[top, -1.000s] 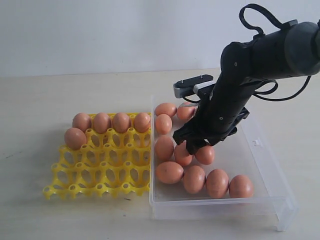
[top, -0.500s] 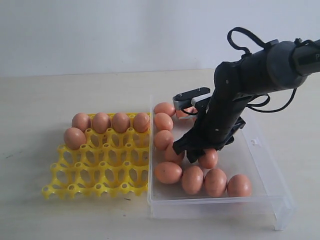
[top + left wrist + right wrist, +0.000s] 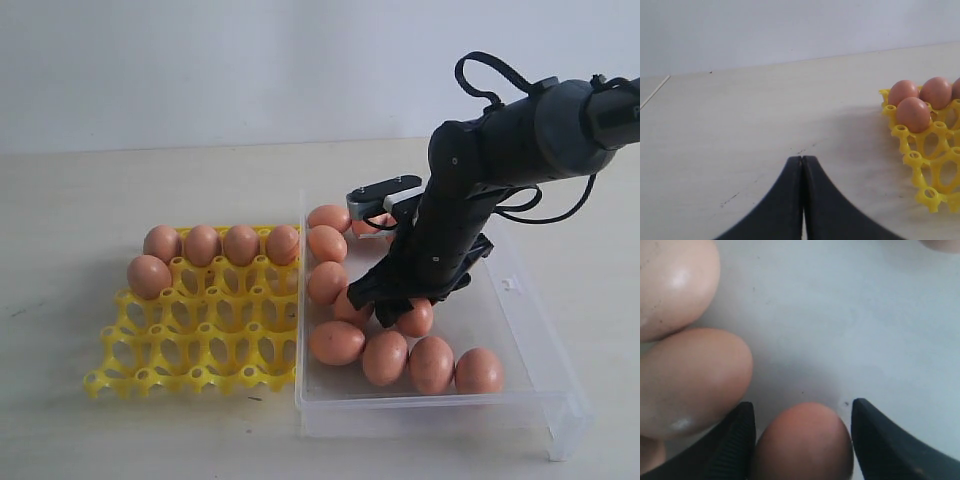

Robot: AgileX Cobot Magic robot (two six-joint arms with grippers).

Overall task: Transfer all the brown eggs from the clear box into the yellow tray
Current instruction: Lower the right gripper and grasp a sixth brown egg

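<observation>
Inside the clear box [image 3: 430, 415], toward the counter's [image 3: 150, 180] right edge, loose brown eggs [image 3: 431, 364] lay clustered. The yellow tray [image 3: 200, 350] just beside it carried five more. The right gripper's [image 3: 802, 409] fingers [image 3: 880, 440] stood apart, straddling one egg [image 3: 802, 442]. The left gripper's [image 3: 802, 160] fingers were pressed together above bare counter near the tray.

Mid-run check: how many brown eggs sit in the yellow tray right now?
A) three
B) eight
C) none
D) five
D: the exterior view shows four brown eggs along the far row of the yellow tray and one more at the left end of the next row, while the others lie in the clear box.
</observation>
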